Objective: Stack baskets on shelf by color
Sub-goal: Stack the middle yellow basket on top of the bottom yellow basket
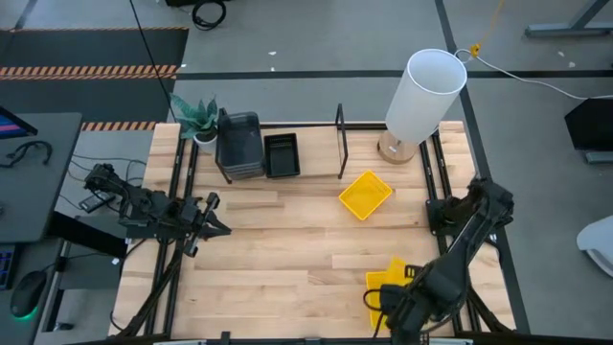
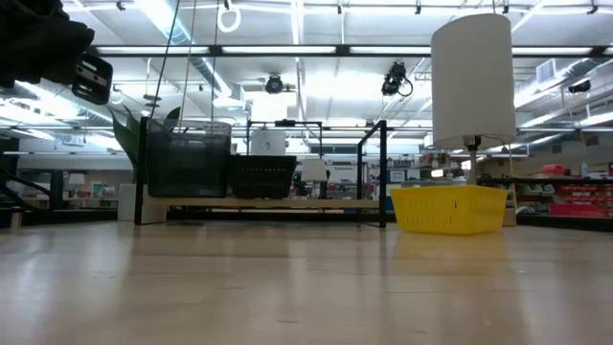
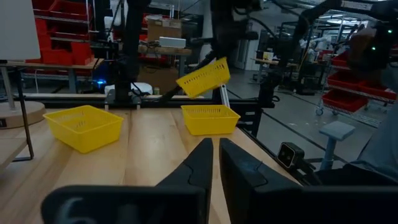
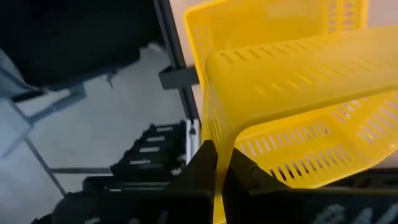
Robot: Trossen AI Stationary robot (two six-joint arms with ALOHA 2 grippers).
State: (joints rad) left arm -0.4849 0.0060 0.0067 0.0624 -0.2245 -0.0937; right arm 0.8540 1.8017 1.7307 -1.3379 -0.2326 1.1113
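right gripper lifts a yellow basket at the near right corner

high view: the right gripper (image 1: pixel 395 299) sat over the worktop's (image 1: pixel 278 240) near right corner, among yellow baskets. a third yellow basket (image 1: pixel 365 195) lay tilted right of centre. on the shelf (image 1: pixel 316 153) along the far edge stood a grey basket stack (image 1: pixel 238 144) and a black basket (image 1: pixel 282 154). the left gripper (image 1: pixel 213 219) waited at the left edge.

low view: the shelf carried grey and black baskets; one yellow basket stood beside it.

left wrist view: left fingers (image 3: pixel 198 163) were nearly closed, empty. a lifted yellow basket (image 3: pixel 204 78) hung tilted above another (image 3: pixel 209 118).

right wrist view: right fingers (image 4: pixel 204 163) pinched the lifted basket's rim.
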